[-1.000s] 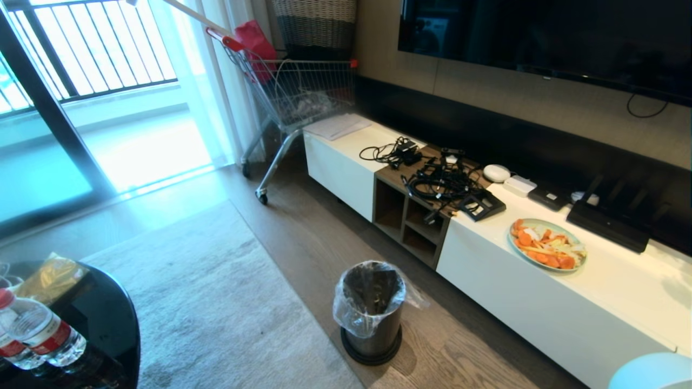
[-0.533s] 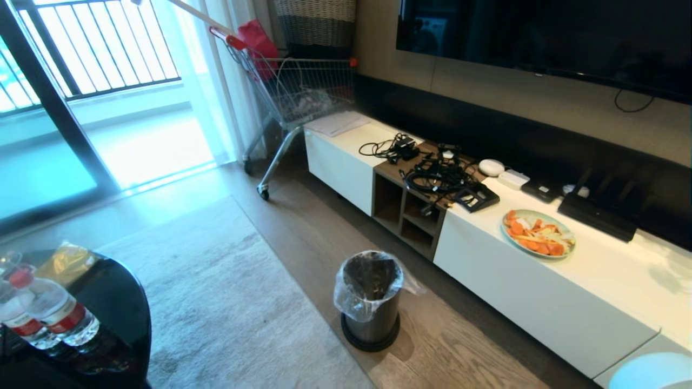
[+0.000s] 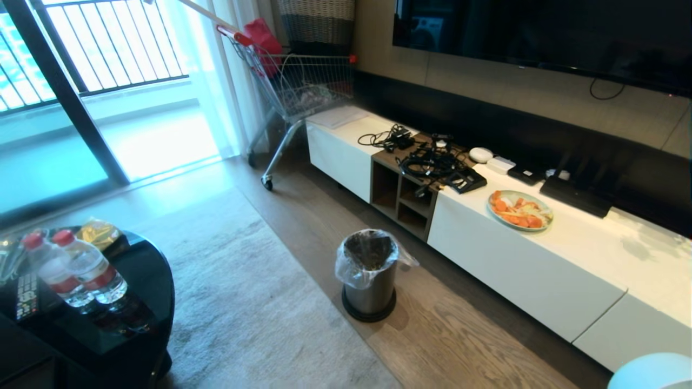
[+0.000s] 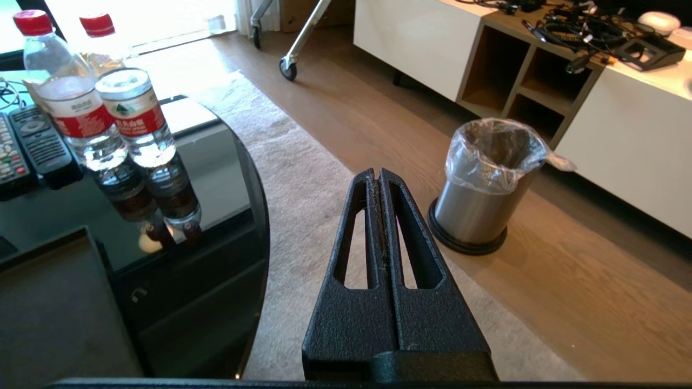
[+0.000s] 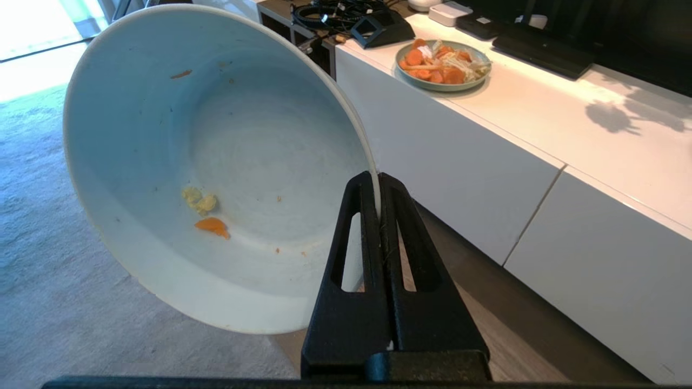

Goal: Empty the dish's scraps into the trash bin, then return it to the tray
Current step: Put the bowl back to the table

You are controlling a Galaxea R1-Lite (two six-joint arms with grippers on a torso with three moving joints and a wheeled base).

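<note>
- The whole head view has slid since a second ago: the trash bin (image 3: 369,274) sits higher and looks smaller, the pale-green plate (image 3: 520,209) has drifted up the white TV cabinet (image 3: 567,270), and more of the black glass table (image 3: 135,302) with its two water bottles (image 3: 81,273) has come in. That is the robot backing or turning, not the things moving.
- My reading: the bin step is over and the robot is heading for the table to put the dish back.
- The dish (image 5: 216,167) is pinched at its rim by the right hand (image 5: 378,186), which is clenched on the thin wall. It hangs beside the TV cabinet, over the edge of the rug (image 5: 54,243).
- The bowl is tipped steeply on edge, its mouth facing the wrist camera, its axis near level rather than upright.
- A few scraps (image 5: 208,213) cling inside: one orange bit, one pale lump, some specks.
- The left hand (image 4: 378,181) is clenched, holding nothing, near the table edge.
- A dark flat corner on the table in the left wrist view may be the tray; I cannot tell.
</note>
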